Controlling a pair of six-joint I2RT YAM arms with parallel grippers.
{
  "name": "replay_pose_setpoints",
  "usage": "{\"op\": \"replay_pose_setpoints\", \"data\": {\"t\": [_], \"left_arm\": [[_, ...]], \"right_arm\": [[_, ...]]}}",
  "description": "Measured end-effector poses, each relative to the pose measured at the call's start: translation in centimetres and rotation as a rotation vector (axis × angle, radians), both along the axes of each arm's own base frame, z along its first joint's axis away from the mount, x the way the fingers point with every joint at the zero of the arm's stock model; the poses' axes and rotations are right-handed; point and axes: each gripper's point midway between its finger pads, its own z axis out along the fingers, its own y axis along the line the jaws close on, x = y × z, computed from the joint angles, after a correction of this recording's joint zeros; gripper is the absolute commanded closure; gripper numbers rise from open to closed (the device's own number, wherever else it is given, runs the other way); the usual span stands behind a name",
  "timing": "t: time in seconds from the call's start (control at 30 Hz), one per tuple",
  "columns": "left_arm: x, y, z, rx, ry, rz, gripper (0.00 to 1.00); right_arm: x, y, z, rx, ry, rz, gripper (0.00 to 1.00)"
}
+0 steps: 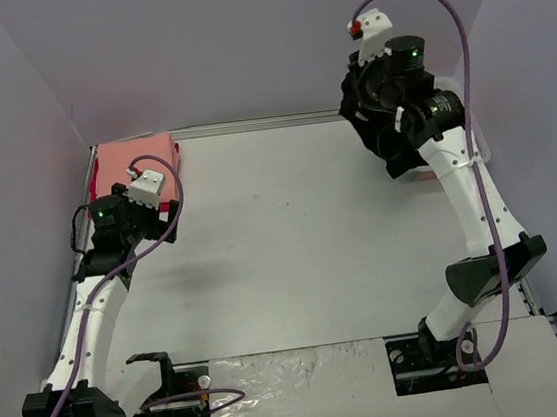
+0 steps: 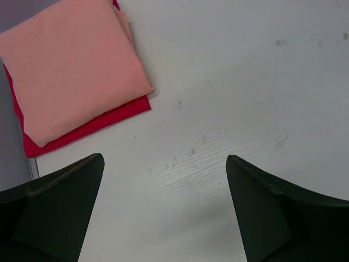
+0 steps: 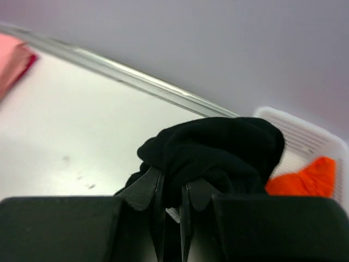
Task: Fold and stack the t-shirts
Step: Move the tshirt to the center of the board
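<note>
A salmon-pink t-shirt (image 2: 71, 65) lies folded on top of a folded red t-shirt (image 2: 103, 123) at the table's back left corner (image 1: 136, 149). My left gripper (image 2: 163, 180) hovers just to the right of that stack, open, with only bare table between its fingers. My right gripper (image 3: 172, 188) is raised at the back right and shut on a bunched black t-shirt (image 3: 218, 147), which hangs below it (image 1: 398, 155). A bright orange t-shirt (image 3: 308, 177) lies in the white mesh basket (image 3: 305, 134) behind the black one.
The basket (image 1: 480, 145) stands at the table's right edge, mostly hidden behind the right arm. A metal rail (image 3: 136, 76) runs along the table's back edge below the grey wall. Grey walls close in the left, back and right sides.
</note>
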Motion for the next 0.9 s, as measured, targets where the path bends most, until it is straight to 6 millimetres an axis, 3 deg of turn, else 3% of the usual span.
{"op": "replay_pose_setpoints", "data": {"t": [0.2, 0.33, 0.4, 0.57, 0.7, 0.8, 0.9], "left_arm": [[0.0, 1.0, 0.4, -0.001, -0.014, 0.029, 0.06], [0.0, 1.2, 0.5, 0.000, -0.016, 0.036, 0.06], [0.0, 1.2, 0.5, 0.000, -0.016, 0.036, 0.06], [0.0, 1.2, 0.5, 0.000, -0.016, 0.036, 0.06], [0.0, 1.1, 0.5, -0.003, -0.016, 0.030, 0.00], [0.0, 0.8, 0.5, -0.011, -0.015, 0.014, 0.09], [-0.2, 0.4, 0.4, -0.020, -0.011, -0.009, 0.10]], "right_arm": [[-6.1, 11.2, 0.6, -0.021, 0.036, 0.375, 1.00], [-10.0, 15.3, 0.3, -0.040, 0.070, 0.562, 1.00], [-10.8, 15.7, 0.4, -0.054, 0.070, 0.599, 1.00], [-10.5, 14.5, -0.7, -0.116, 0.076, 0.577, 1.00], [-9.9, 13.8, -4.9, -0.174, 0.149, 0.555, 1.00], [-9.5, 13.7, -8.4, -0.211, 0.227, 0.548, 1.00], [-8.7, 13.5, -10.7, -0.231, 0.272, 0.532, 1.00]]}}
